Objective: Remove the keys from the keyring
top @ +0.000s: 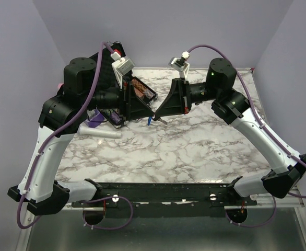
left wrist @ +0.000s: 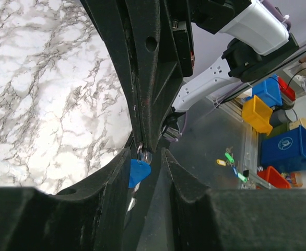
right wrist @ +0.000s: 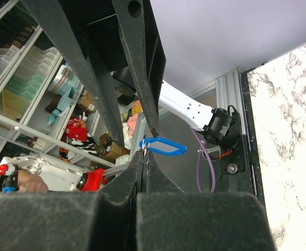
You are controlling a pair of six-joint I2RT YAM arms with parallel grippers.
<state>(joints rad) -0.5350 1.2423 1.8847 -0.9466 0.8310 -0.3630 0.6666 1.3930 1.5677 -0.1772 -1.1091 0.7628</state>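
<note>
i read the right gripper [right wrist: 142, 157] jaws as pressed together on the keyring [left wrist: 143, 155], which hangs in mid-air above the marble table [top: 195, 151]. the left gripper [left wrist: 146, 157] jaws are spread, flanking the blue tag [left wrist: 137, 172].

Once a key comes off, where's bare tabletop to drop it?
Best: the broad bare marble tabletop between the blue-tagged keyring, held by the right gripper, and the black base rail. The right side is bare too. Crowded: back left, around the purple piece, white tube and dark case.
</note>
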